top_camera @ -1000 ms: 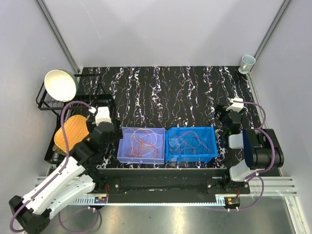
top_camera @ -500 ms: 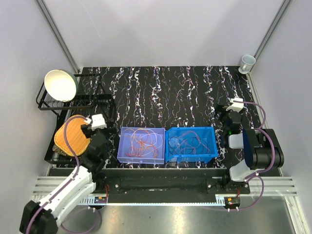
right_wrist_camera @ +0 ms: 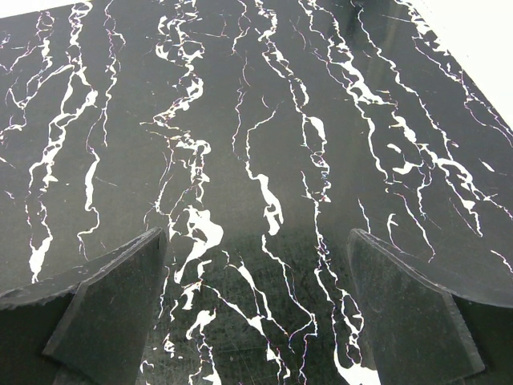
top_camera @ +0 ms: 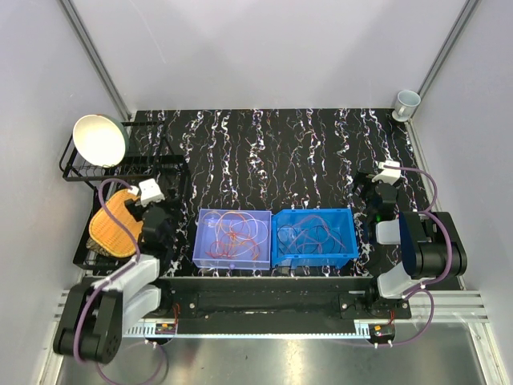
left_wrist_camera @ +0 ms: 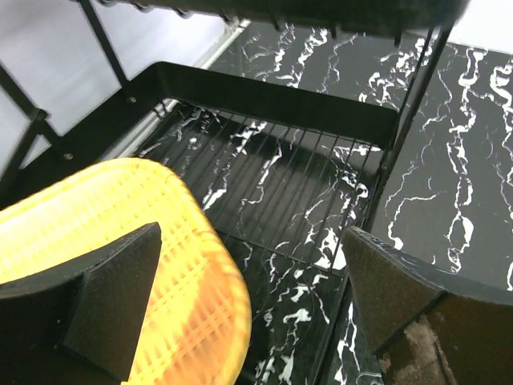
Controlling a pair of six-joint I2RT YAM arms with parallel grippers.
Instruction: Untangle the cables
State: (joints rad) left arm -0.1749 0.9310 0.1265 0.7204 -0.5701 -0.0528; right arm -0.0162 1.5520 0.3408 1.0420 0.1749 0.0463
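Hovering clear of the work, both arms are sitting folded near their bases, and neither is touching the thin looping cables (top_camera: 232, 233), which are lying in tangled coils inside two bins side by side at the near middle of the black white-veined marble counter (top_camera: 280, 144): orange, red and white strands in the pale translucent blue bin (top_camera: 232, 263), darker loops in the deep blue plastic bin (top_camera: 314, 258). The left end effector (left_wrist_camera: 252, 237) is gaping as wide as it goes with nothing between its fingers, hanging over the black wire dish rack (left_wrist_camera: 272, 88) and the yellow woven mat (left_wrist_camera: 176, 241) at the counter's left edge, well apart from the bins. The right end effector (right_wrist_camera: 256, 241) is likewise spreading fully and gripping nothing, pointing at the counter to the right of the deep blue plastic bin. By the look of it, neither arm is reaching for the cables, with no strand picked yet. The next move is calling for one arm to swing inward over a bin, come down on a single uppermost loop and pinch it tightly, since such thin wire is likely to slip; the other arm is probably needing to pin the rest of the bundle so the chosen strand is drawing free rather than dragging the whole knot, or the light bin, along.
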